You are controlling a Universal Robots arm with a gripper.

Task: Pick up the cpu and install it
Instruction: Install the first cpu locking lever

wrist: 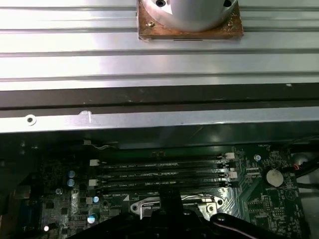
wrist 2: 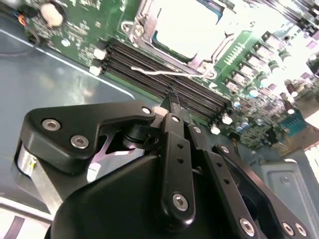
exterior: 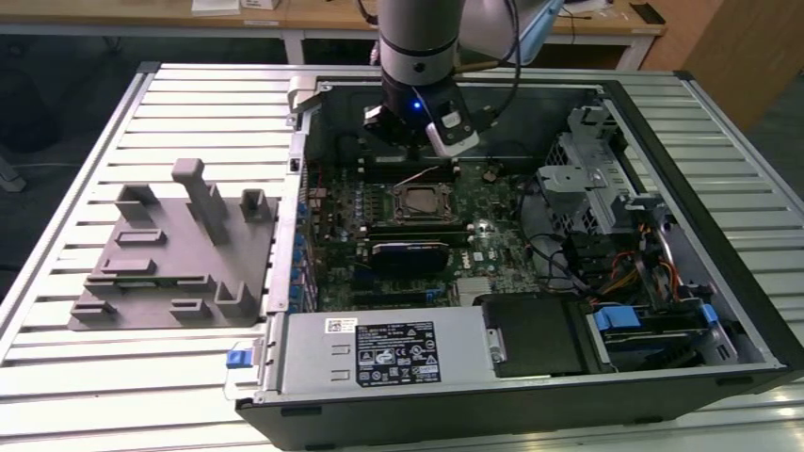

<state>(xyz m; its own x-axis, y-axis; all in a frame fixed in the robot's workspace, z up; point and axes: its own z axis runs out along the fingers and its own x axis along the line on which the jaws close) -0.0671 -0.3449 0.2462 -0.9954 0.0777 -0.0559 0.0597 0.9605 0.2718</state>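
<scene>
Your tool (exterior: pixel 419 155) hangs just beyond the socket (exterior: pixel 417 201).
The cpu (wrist 2: pixel 187 25) seems seated there; the tool grips nothing.

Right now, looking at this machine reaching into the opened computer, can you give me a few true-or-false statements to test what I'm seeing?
1. The black open computer case lies on a slatted metal table. True.
2. The grey plastic fixture sits inside the case. False: it rests on the table, at the exterior view's left of the case.
3. The end effector hangs over the green motherboard, by the black memory slots. True.
4. The cpu, a silvery-topped square chip, lies on the table slats. False: it sits within the metal-framed socket.
</scene>
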